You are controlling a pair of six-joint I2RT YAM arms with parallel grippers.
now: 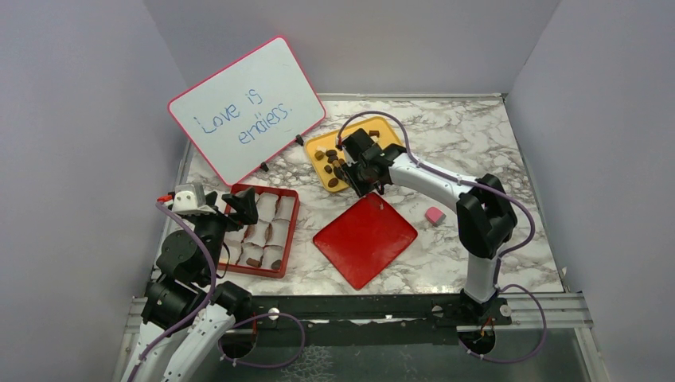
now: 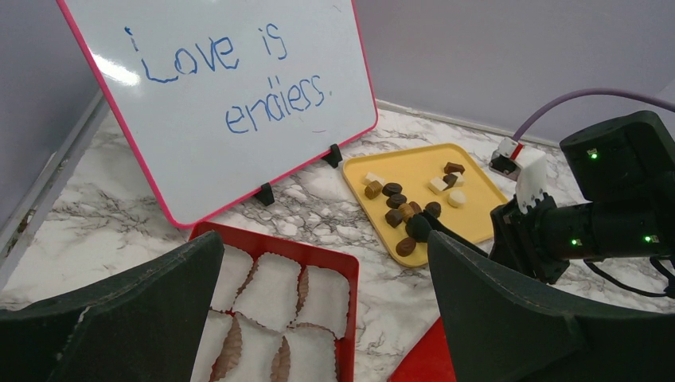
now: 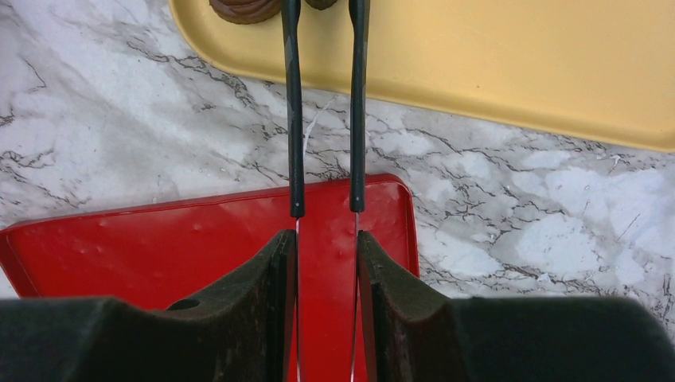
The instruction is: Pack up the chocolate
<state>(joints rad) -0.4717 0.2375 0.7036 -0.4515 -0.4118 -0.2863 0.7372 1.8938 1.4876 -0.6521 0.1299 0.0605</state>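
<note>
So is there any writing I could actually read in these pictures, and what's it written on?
"Love is endless." is handwritten in blue marker on the pink-framed whiteboard, which stands tilted on small black feet.
No other words, labels, brands or numbers can be read in any of the three views.

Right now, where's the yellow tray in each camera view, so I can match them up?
Top external: the yellow tray is back of centre, right of the whiteboard.
Left wrist: the tray is right of centre, past the whiteboard's lower corner.
Right wrist: a yellow band across the top, at the tweezers' tips.
Shared landmark: the flat red lid, lying just nearer than the tray in all three.
</note>
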